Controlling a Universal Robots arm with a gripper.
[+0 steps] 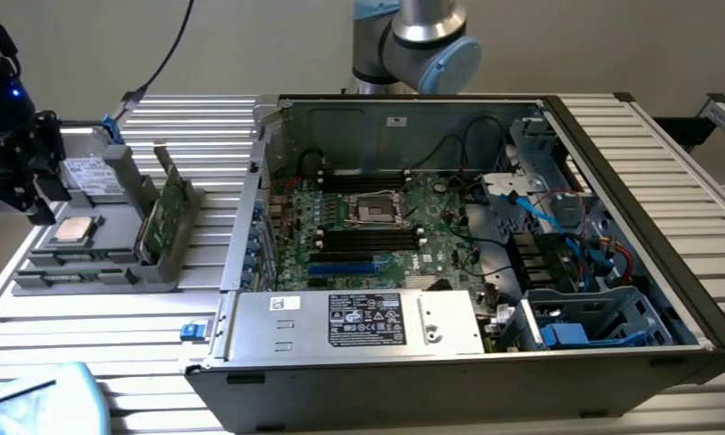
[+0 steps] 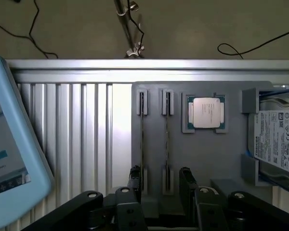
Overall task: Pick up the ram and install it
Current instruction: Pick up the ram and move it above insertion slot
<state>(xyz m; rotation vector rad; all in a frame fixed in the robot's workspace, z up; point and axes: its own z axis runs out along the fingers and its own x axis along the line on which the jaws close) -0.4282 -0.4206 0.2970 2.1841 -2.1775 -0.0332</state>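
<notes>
Early stage: the ram (image 2: 167,139), a slim dark-green memory stick seen edge-on, stands in a slotted holder of the flat grey plastic parts tray (image 2: 216,159). It is not gripped, so pick-up & install are both left to do. The black two-finger gripper (image 2: 160,177) hangs above the tray w/ fingers apart, holding nothing. In the wrist view the ram's slot runs between the two fingers, no contact visible. Tray contents: the ram; a second thin board (image 2: 142,139) on edge in the slot just beside it, kind not clear edge-on; a square silver CPU chip (image 2: 205,113) flat in its recess; a silver hard drive w/ white label (image 2: 279,142) at the tray's end. Other container: the open black PC case (image 1: 399,399), just beside the tray on the exterior view's right. Inside are a green motherboard (image 1: 375,227) w/ black memory slots (can't tell if any is filled), a silver power supply box (image 1: 362,322), a grey-blue drive cage (image 1: 580,326) & loose cables.
</notes>
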